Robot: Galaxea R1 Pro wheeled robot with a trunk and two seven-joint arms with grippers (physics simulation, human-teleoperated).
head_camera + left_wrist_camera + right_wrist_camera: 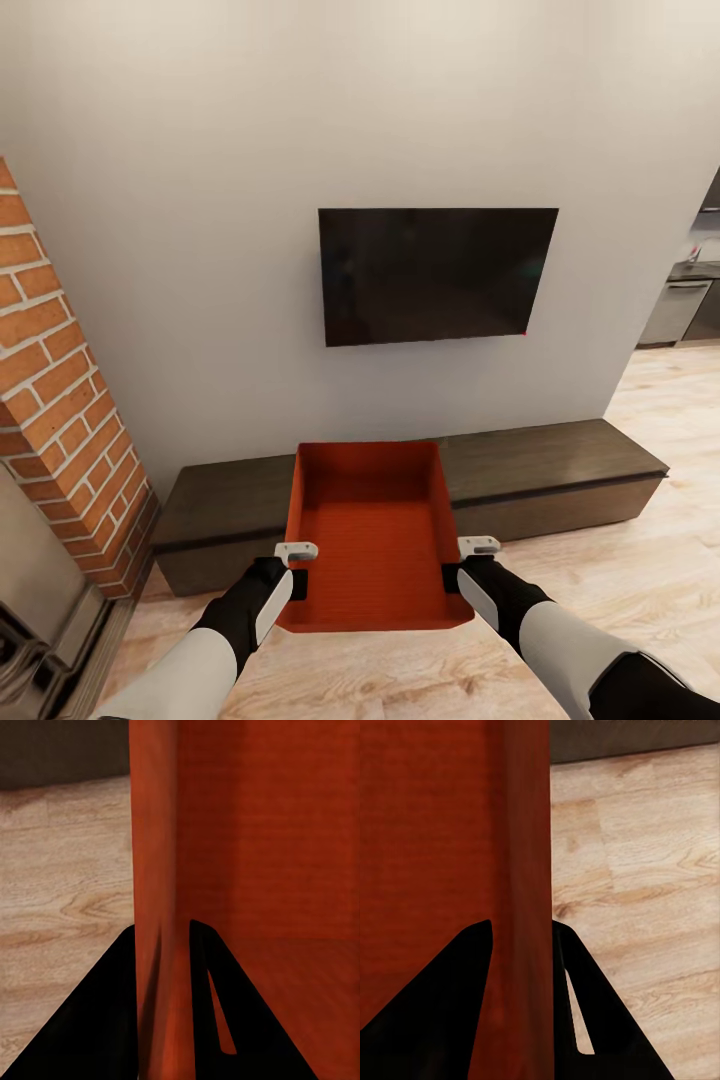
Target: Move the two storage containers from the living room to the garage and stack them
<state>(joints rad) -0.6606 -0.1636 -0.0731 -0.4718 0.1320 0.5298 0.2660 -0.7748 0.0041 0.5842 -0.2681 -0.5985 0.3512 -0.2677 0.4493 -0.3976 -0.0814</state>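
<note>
A: Holding one storage container (372, 540) level between us and the wall, we have a claw on each long side. At the left edge of the head view stands the brick column (60, 400); just right of it, low in the frame, our left claw (296, 552) is pinched on the bin's left wall.

B: Closed on it for sure?

A: Yes. In the left wrist view the two dark fingers (97, 1020) straddle the red-orange wall with no gap, one outside and one inside. The right wrist view shows the same: fingers (442, 1012) clamped across the opposite wall.

B: Why grip it that way?

A: We judge that a hold on both walls keeps the open bin flat and stops it swinging while we drive. It hangs in the lower centre of the frame, above the light wood floor (640, 560) and in front of the long dark cabinet (560, 470); whether its far end touches the cabinet we cannot tell.

B: And further right?

A: The black TV (437, 273) on the wall above the bin, then our right claw (478, 546), then a kitchen corner at the far right edge.

B: Any writing or brand?

A: None readable on the bin, TV or cabinet.

B: So we are in the living room?

A: Yes, the garage is not in view.
</note>
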